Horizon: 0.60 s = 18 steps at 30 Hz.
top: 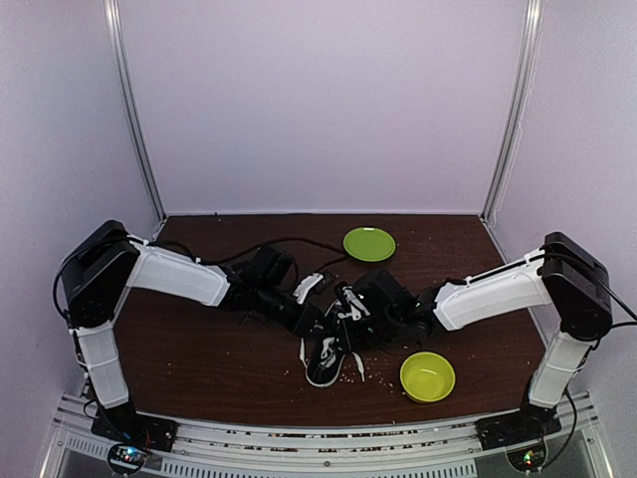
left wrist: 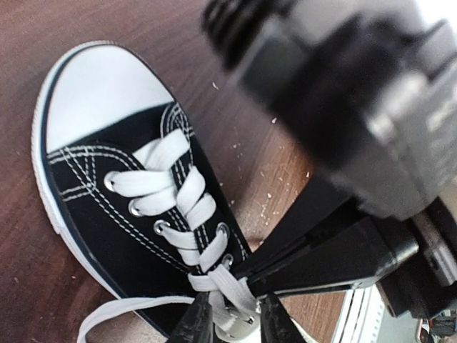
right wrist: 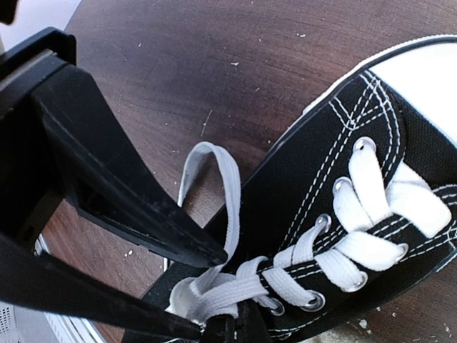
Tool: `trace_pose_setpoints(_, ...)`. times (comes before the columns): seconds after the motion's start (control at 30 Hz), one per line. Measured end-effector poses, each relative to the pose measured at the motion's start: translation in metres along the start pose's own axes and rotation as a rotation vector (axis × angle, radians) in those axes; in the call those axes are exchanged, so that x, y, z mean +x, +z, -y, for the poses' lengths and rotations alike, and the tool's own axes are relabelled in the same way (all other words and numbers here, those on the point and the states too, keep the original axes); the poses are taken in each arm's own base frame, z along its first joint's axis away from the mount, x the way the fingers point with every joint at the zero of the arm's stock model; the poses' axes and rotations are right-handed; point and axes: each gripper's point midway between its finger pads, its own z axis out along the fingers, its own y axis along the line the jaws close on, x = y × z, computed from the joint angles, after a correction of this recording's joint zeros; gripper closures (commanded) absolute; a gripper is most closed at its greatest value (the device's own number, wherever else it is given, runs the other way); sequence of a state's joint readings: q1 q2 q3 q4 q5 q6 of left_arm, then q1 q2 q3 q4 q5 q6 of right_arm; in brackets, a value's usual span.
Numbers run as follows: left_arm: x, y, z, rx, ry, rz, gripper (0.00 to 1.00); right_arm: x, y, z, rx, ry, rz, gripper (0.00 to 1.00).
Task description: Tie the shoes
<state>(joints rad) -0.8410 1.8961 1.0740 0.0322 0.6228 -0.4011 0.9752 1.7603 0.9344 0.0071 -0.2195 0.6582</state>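
A black canvas shoe (top: 326,360) with a white toe cap lies mid-table, toe toward the near edge. Both grippers meet over its top eyelets. In the left wrist view, my left gripper (left wrist: 234,301) has its fingers closed round a bunch of white lace (left wrist: 230,289) above the shoe (left wrist: 107,179). My right gripper (left wrist: 246,275) comes in from the right, its tip on the same lace. In the right wrist view, the right gripper (right wrist: 235,323) is shut on the lace (right wrist: 235,293) on top of the shoe (right wrist: 307,179). A lace loop (right wrist: 225,186) rises past the right gripper.
A green plate (top: 369,244) lies at the back of the table. A green bowl (top: 427,376) stands just right of the shoe, near the front. Pale crumbs are scattered on the brown tabletop (top: 199,358). A metal rail (top: 318,463) runs along the near edge.
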Motion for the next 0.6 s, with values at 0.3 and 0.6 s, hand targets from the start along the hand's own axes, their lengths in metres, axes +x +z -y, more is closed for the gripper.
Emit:
trace_pose_setpoints(0.3,0.017,0.003,-0.014,0.033,-0.018,0.019,0.71,0.001,0.0,0.002,0.006,0.006,-0.006,1.0)
trace_pose_setpoints(0.6,0.011,-0.007,-0.026,0.041,-0.021,0.057,0.59,0.001,0.0,0.002,0.006,0.006,-0.006,1.0)
